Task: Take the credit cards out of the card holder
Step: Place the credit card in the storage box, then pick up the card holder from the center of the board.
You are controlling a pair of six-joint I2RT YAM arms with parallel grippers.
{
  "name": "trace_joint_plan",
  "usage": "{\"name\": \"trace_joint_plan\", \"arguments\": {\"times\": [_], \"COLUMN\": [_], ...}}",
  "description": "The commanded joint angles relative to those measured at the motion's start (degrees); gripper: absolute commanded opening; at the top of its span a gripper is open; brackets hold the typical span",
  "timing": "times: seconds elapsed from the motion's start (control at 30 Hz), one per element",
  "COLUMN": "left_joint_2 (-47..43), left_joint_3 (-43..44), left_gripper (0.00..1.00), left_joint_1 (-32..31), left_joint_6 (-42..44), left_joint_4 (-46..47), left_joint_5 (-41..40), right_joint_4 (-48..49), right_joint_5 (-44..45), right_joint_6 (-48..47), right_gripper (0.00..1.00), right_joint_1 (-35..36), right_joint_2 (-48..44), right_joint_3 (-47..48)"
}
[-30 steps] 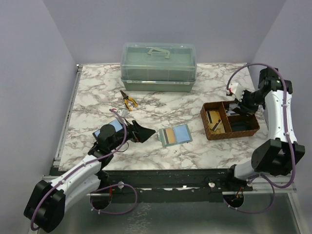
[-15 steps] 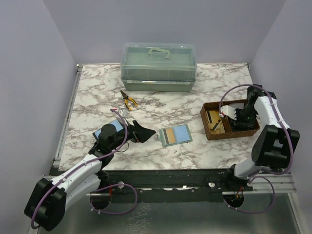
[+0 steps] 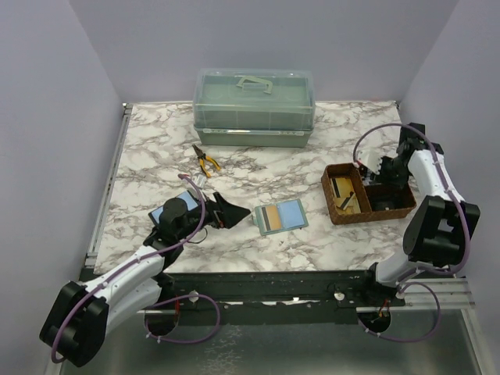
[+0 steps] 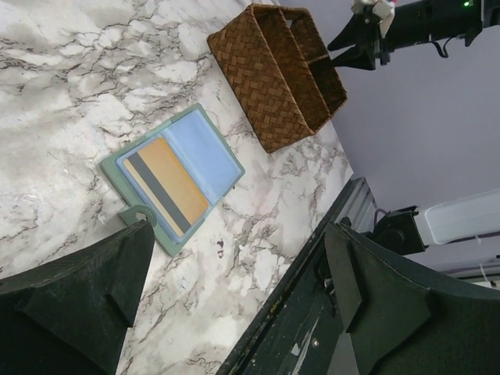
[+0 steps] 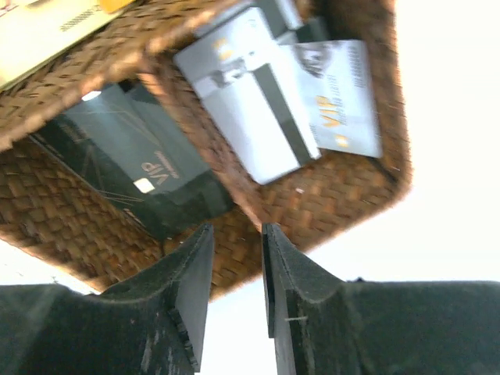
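Observation:
The card holder (image 3: 281, 216) (image 4: 172, 176) lies open and flat on the marble table, blue inside. A tan credit card (image 3: 271, 218) (image 4: 166, 186) with a dark stripe sits in its left half. My left gripper (image 3: 228, 212) (image 4: 234, 301) rests just left of the holder, wide open and empty. My right gripper (image 3: 376, 172) (image 5: 236, 250) hangs over the right compartment of the brown basket (image 3: 337, 211) (image 5: 328, 203), its jaws a little apart with nothing between them. Silver cards (image 5: 258, 94) and a black card (image 5: 133, 164) lie in the basket.
A green lidded toolbox (image 3: 254, 105) stands at the back of the table. Yellow-handled pliers (image 3: 206, 162) lie in front of it. The table's black front rail (image 4: 312, 312) runs in front of my left gripper. Purple walls close in both sides.
My right arm swung down and inward over the basket's right compartment, then rose slightly, and its jaws parted. The left arm and the card holder have stayed put.

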Motion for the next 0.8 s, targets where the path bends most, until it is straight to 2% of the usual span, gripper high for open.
{"name": "trace_joint_plan", "arguments": {"times": [0.0,0.07,0.17,0.23,0.33,0.47,0.57,0.67,0.77], "left_joint_2": [2.43,4.88,9.16,11.86,14.80,18.50,21.66,24.08,26.54], "left_joint_3": [1.12,1.54,2.62,3.78,6.01,8.14,8.96,9.24,9.99], "left_gripper": [0.99,0.99,0.98,0.97,0.96,0.89,0.86,0.86,0.75], "left_joint_1": [0.24,0.16,-0.43,-1.47,-5.03,-9.44,-11.41,-12.53,-13.09], "left_joint_6": [-2.57,-4.34,-6.56,-7.68,-8.41,-9.50,-10.35,-11.08,-11.57], "left_joint_4": [2.30,2.95,3.56,3.74,3.83,3.90,4.21,4.63,5.23], "left_joint_5": [2.34,3.56,4.62,4.58,2.63,-1.57,-4.30,-7.09,-9.46], "right_joint_4": [-3.38,-9.38,-15.59,-13.76,-1.28,21.77,32.66,37.19,40.98], "right_joint_5": [-5.58,-14.29,-33.80,-46.28,-58.35,-58.45,-57.83,-59.28,-58.32], "right_joint_6": [7.63,10.74,15.92,21.20,36.40,63.45,79.88,90.01,96.25], "right_gripper": [0.38,0.43,0.53,0.57,0.60,0.60,0.60,0.60,0.59], "right_joint_1": [-0.17,-0.14,0.66,3.20,10.44,23.63,27.92,29.03,29.05], "right_joint_2": [-3.26,-3.87,-5.67,-7.61,-9.85,-8.52,-3.69,2.38,6.46], "right_joint_3": [7.98,12.00,12.27,7.54,-1.81,-11.34,-13.69,-13.68,-14.31]}}
